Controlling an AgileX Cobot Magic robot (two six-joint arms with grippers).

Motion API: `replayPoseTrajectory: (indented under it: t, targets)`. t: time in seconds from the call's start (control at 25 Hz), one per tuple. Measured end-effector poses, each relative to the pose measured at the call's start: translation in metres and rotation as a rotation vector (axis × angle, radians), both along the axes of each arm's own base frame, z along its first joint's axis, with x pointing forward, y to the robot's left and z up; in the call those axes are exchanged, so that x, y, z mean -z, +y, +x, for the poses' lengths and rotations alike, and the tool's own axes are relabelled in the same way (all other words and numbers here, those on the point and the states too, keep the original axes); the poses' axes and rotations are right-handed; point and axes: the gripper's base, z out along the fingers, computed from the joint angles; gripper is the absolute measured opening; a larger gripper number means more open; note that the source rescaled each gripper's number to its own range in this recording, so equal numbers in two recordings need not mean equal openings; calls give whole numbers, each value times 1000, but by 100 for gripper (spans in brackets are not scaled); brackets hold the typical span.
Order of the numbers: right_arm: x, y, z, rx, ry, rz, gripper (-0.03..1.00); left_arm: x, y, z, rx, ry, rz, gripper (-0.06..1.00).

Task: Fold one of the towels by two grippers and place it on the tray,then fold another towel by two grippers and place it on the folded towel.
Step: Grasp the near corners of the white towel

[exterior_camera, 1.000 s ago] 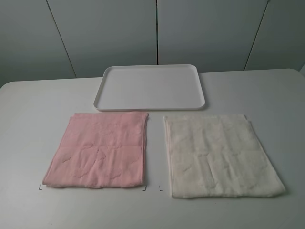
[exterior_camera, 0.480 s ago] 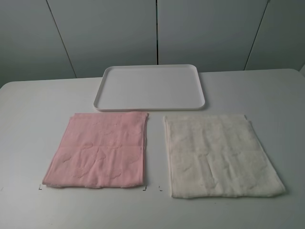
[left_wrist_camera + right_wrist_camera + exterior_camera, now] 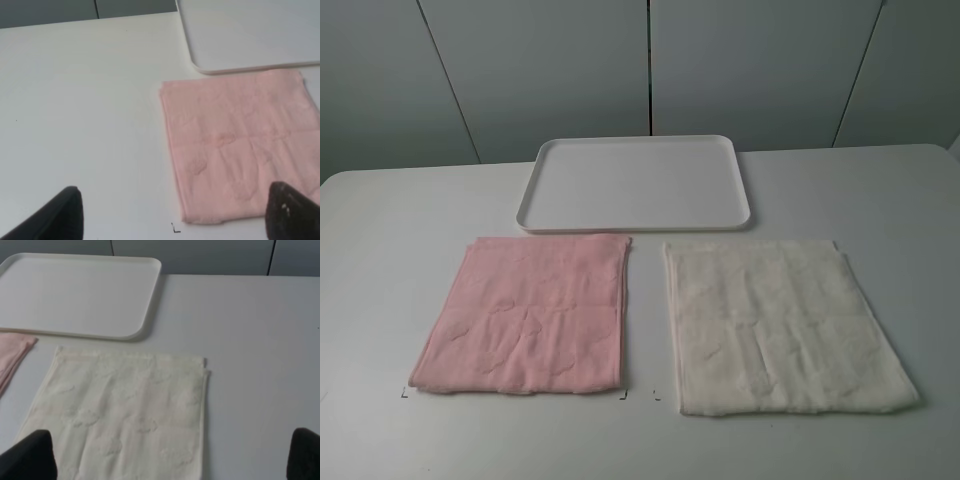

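Note:
The cream towel lies flat on the right of the white table, seen close in the right wrist view. To its left the pink towel lies flat as well. Behind both, the white tray sits bare, its corners showing in the wrist views. Neither arm appears in the high view. My left gripper hovers open short of the pink towel. My right gripper hovers open short of the cream towel, nothing between its fingers.
Small black corner marks are drawn on the table by the pink towel's front edge. Grey wall panels rise behind the table's far edge. A narrow strip of bare table separates the two towels.

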Motion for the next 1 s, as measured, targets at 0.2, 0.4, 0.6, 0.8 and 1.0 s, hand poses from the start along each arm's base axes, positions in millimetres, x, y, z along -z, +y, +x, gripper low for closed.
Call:
replayPoseTrajectory:
  t: [0.2, 0.4, 0.6, 0.8, 1.0]
  targets:
    - [0, 0, 0, 0, 0, 0, 100, 0, 0, 0, 0, 0, 0, 94]
    - [0, 0, 0, 0, 0, 0, 100, 0, 0, 0, 0, 0, 0, 94]
    - [0, 0, 0, 0, 0, 0, 100, 0, 0, 0, 0, 0, 0, 94]
    - [0, 0, 0, 0, 0, 0, 100, 0, 0, 0, 0, 0, 0, 94]
    - [0, 0, 0, 0, 0, 0, 100, 0, 0, 0, -1, 0, -1, 94]
